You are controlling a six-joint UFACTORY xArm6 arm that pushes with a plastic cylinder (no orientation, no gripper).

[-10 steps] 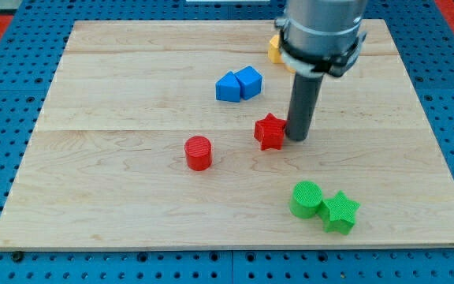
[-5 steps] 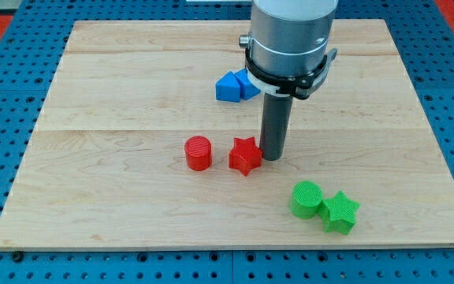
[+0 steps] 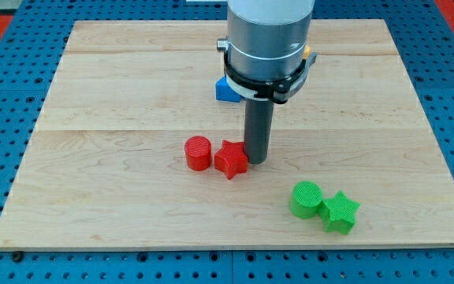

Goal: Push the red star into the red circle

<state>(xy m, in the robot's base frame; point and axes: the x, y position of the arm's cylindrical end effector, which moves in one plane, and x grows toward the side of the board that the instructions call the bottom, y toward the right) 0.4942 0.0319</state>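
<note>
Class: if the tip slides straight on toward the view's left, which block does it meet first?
My tip meets the red star, apparently already touching it; beyond lies the red cylinder.

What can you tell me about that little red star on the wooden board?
The red star is a small, chunky block with a ridged, plastic-looking top, lying flat on the wooden board a little below its middle. On its left the red circle sits so close that only a narrow gap shows between them. My tip stands right against the star's right side. The green blocks lie well apart from it, toward the view's bottom right.
</note>
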